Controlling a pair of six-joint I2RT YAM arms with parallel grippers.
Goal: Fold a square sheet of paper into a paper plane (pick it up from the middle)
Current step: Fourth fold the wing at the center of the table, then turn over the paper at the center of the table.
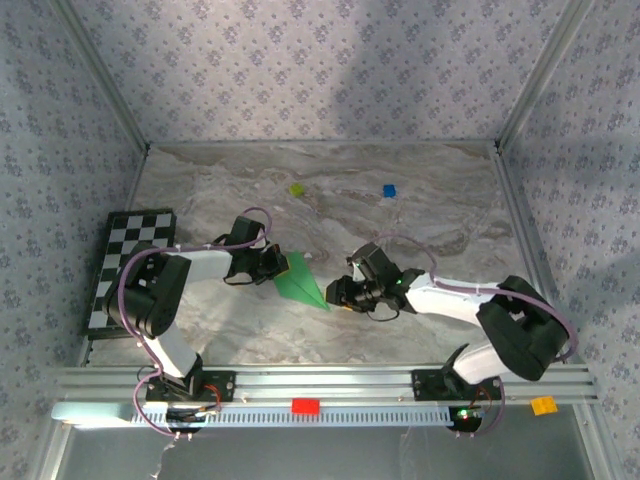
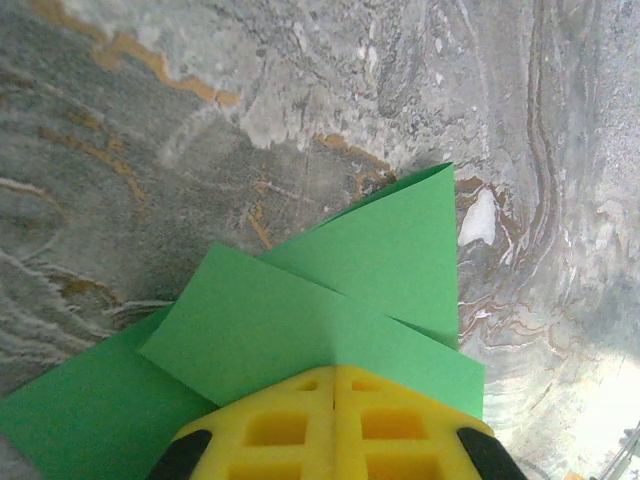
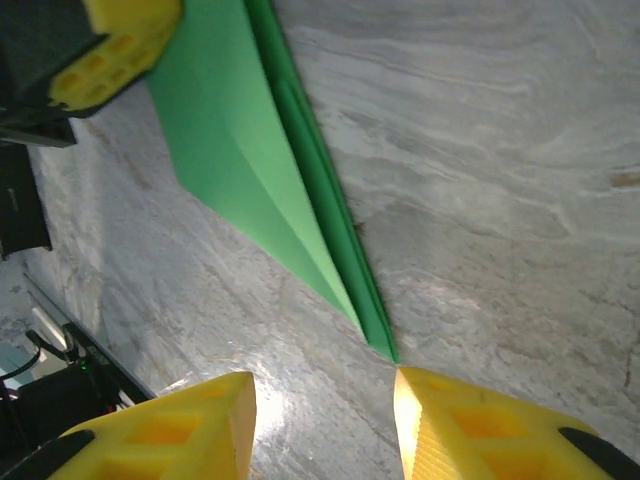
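The square sheet of paper is folded into a narrow pointed dart, the bright green paper plane. It lies on the marble table between the two arms, tip toward the right. My left gripper is shut on its wide back end. In the left wrist view the yellow pads meet over the folded flaps of the plane. My right gripper stands open just off the tip. In the right wrist view the plane's point ends between the spread fingers, close to the right one, and nothing is gripped.
A black-and-white checkerboard lies at the table's left edge. A tiny yellow-green block and a blue block sit toward the back. On the front rail are a red block and an orange block.
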